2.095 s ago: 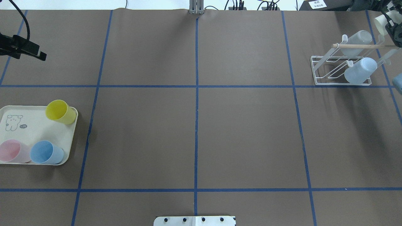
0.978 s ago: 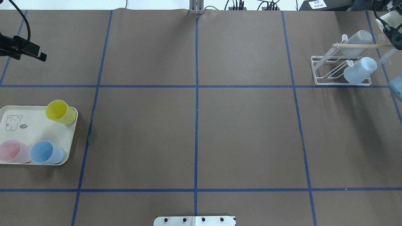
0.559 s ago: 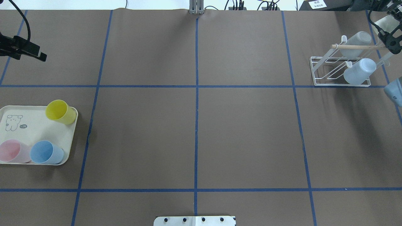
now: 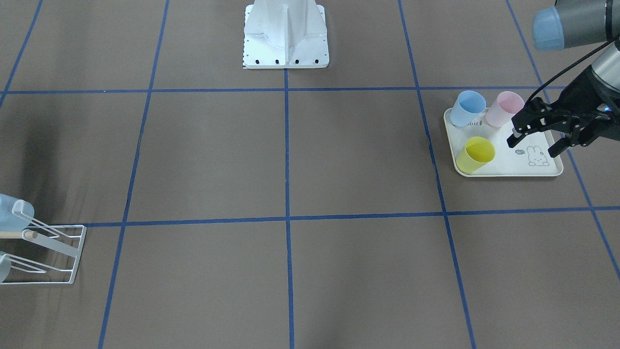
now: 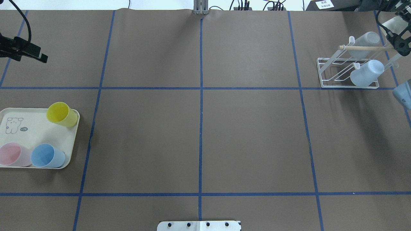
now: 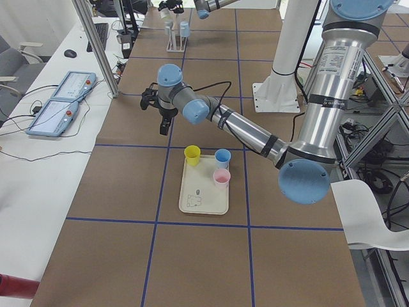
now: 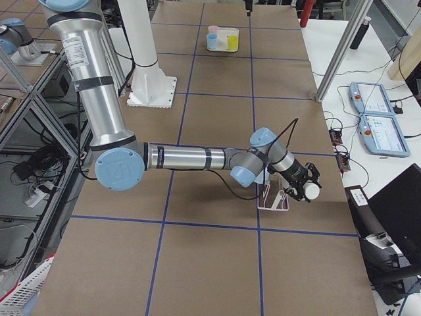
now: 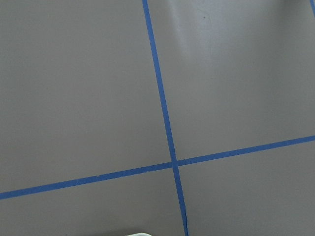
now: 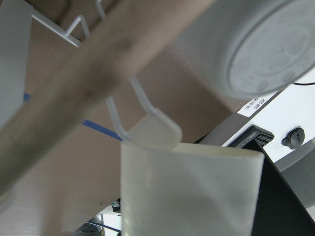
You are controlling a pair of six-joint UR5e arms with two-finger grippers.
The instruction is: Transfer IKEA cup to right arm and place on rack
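Observation:
A cream IKEA cup (image 9: pixel 189 194) is held in my right gripper (image 5: pixel 399 40), which is shut on it at the right end of the white wire rack (image 5: pixel 334 84). In the right wrist view one white prong (image 9: pixel 150 129) touches the cup's rim, under the wooden dowel (image 9: pixel 83 86). Two pale cups (image 5: pixel 367 72) hang on the rack's prongs. My left gripper (image 4: pixel 535 144) is open and empty, hovering past the far edge of the rabbit-print tray (image 4: pixel 528 167).
The cream tray (image 5: pixel 22 134) at the table's left holds a yellow cup (image 5: pixel 62 114), a pink cup (image 5: pixel 13 154) and a blue cup (image 5: pixel 47 156). Blue tape lines grid the brown table. The robot base (image 4: pixel 286 34) stands at the near middle edge.
My right gripper with the cream cup has shifted a little along the rack's right end, and the rack has slid slightly left. The left arm and the tray cups have not moved.

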